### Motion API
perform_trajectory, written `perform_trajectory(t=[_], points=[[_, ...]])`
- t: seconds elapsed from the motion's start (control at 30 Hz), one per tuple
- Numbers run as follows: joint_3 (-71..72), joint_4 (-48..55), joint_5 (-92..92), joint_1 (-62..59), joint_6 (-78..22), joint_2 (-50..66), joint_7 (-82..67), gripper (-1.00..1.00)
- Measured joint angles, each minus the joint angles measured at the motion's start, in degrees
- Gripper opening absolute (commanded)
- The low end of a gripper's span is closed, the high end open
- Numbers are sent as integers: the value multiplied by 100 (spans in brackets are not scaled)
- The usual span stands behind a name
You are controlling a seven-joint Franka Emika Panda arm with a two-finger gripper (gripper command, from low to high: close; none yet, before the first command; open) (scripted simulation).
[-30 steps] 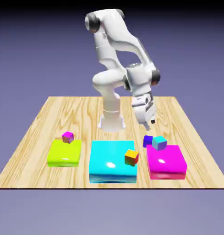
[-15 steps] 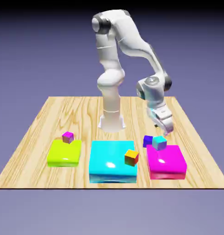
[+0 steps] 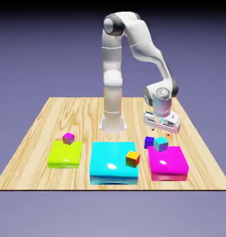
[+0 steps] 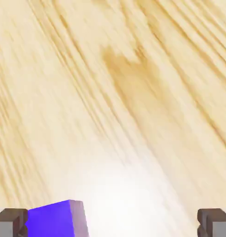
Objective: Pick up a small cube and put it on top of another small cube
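The small cube, dark blue-violet, rests on the wood just behind the magenta block's left corner. In the hand view the small cube shows at the bottom edge, close to the left fingertip and far from the right one. My gripper hangs open a little above the table, just behind the small cube and slightly toward the exterior view's right; in the hand view the gripper holds nothing. The other small cube, orange-topped, sits on the right part of the cyan block.
A cyan-topped cube sits on the back edge of the magenta block, right beside the blue-violet cube. A magenta-topped cube sits on the yellow-green block. Bare wooden table fills the hand view.
The arm has swung toward the exterior view's right and come down, and the hand has turned to point straight down behind the blue-violet cube. No cube has moved.
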Motion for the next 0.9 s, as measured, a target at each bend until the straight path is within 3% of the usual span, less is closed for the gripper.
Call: perform_trajectory(t=[0.3, 0.73, 0.77, 0.9], points=[[-1502, -174, -11, 802, -254, 78, -1678, 0], [447, 212, 3225, -155, -535, 2183, -3897, 0], [518, 226, 3343, -188, -545, 2259, -3977, -100], [218, 166, 2830, -46, -502, 1936, -3625, -100]])
